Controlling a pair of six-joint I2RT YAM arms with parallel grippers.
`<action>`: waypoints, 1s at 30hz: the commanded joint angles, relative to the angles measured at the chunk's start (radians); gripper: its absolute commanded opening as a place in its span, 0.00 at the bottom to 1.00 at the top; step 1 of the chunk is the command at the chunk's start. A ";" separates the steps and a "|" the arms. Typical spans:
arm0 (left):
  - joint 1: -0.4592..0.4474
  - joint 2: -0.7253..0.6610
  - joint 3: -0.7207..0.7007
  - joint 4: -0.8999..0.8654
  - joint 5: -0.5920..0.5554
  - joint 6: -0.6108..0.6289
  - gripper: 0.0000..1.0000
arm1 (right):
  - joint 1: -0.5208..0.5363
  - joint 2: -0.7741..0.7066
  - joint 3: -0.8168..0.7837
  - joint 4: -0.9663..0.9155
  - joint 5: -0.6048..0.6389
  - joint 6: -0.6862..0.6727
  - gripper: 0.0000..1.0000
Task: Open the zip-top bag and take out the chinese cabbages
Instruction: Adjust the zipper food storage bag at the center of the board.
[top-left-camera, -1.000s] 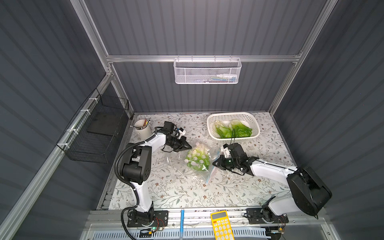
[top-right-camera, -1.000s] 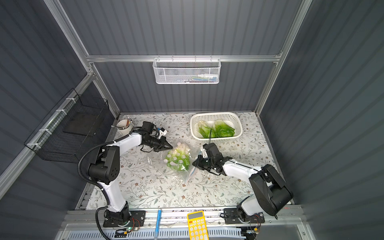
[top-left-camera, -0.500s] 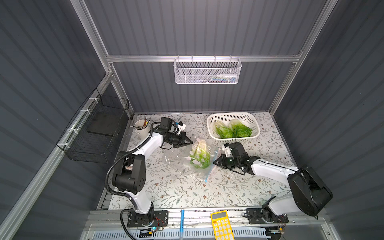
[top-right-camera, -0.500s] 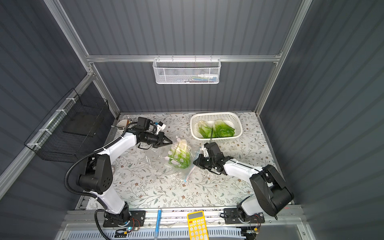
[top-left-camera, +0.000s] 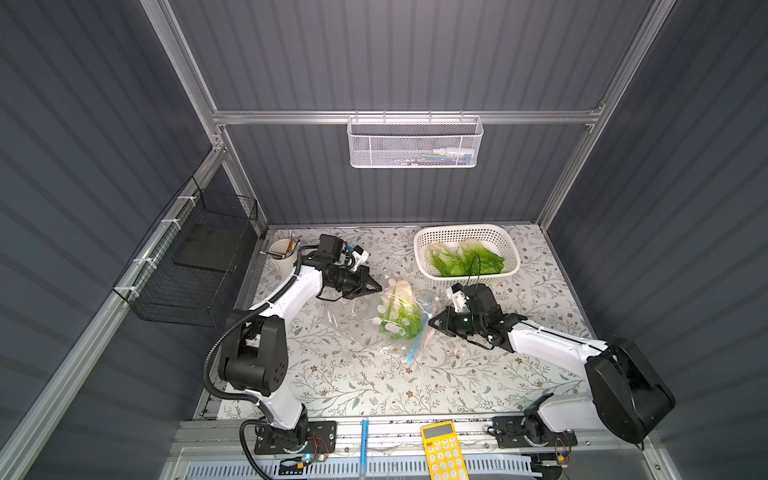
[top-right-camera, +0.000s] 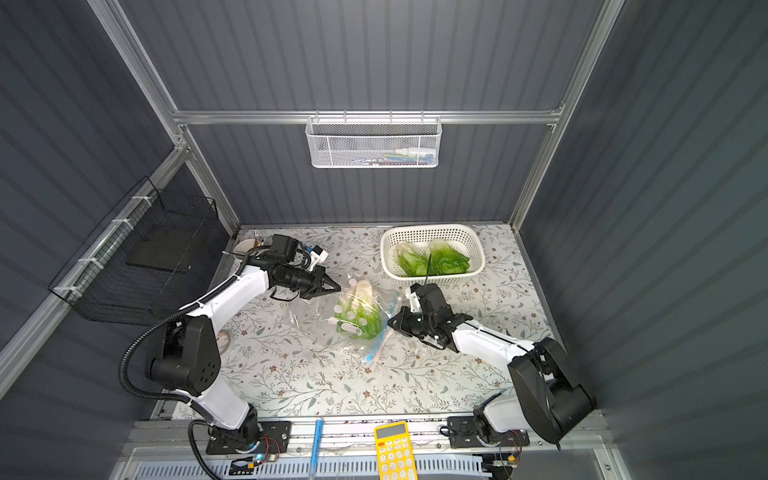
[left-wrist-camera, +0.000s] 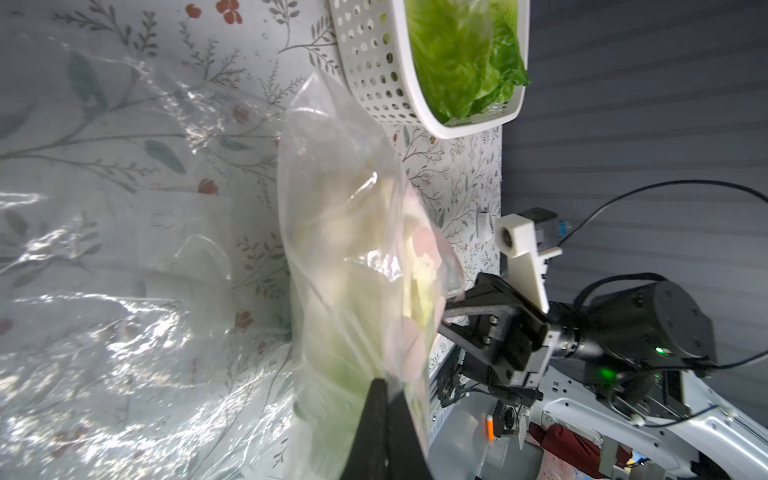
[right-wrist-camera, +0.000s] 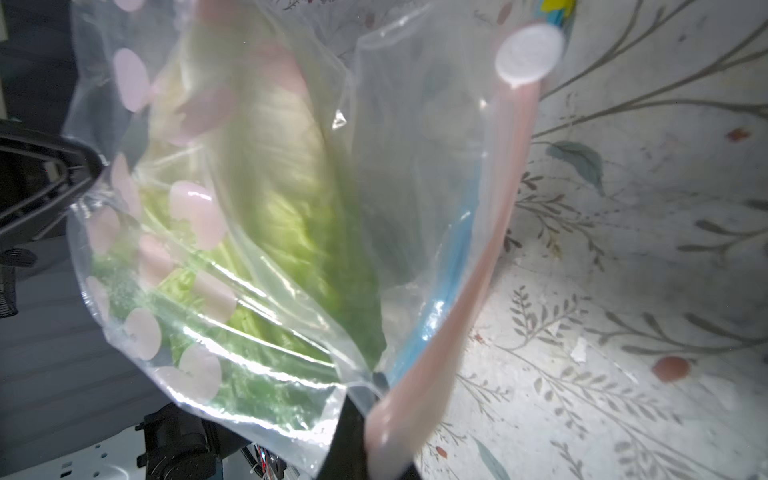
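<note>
Item inspected: one chinese cabbage (top-left-camera: 398, 316) is enclosed in the clear zip-top bag (top-left-camera: 424, 301), mid-table, with its white stem end toward the back wall. The left gripper (top-left-camera: 377, 287) is clamped on the bag's edge near that stem end. The right gripper (top-left-camera: 431, 323) is clamped on plastic beside the pink-and-blue zip strip (right-wrist-camera: 490, 232). Two more cabbages (top-left-camera: 482, 259) lie in the white basket (top-left-camera: 419, 249) behind, apart from the bag.

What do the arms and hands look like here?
The left arm and right arm have white shells and black joint housings. The left hand and right hand are black and taper to a point, each with a white camera mount. A black corrugated cable loops along the left arm.
</note>
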 joint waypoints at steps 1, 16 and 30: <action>0.009 0.021 -0.001 -0.041 -0.109 0.034 0.00 | -0.009 -0.047 -0.017 0.014 -0.049 -0.020 0.00; 0.015 0.137 -0.051 0.024 -0.129 0.024 0.00 | -0.018 -0.043 -0.031 0.077 -0.141 0.007 0.21; 0.016 0.163 -0.064 0.029 -0.119 0.022 0.00 | -0.067 -0.194 -0.088 -0.034 -0.086 -0.013 0.29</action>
